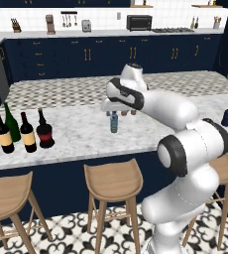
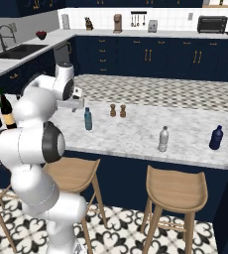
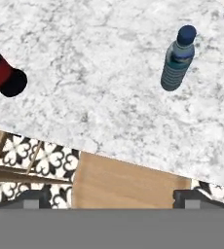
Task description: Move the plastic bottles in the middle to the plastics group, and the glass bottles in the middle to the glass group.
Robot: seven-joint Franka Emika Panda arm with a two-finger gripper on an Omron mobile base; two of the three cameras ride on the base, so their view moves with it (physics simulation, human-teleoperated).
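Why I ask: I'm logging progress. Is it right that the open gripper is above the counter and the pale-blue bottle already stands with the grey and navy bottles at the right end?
Not quite. The pale-blue bottle stands alone mid-counter, near the open gripper, well apart from the clear-grey bottle and navy bottle. The right base view shows this.

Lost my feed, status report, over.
Gripper open, empty, above counter edge. Pale-blue bottle upright mid-counter, untouched. Path to it clear.
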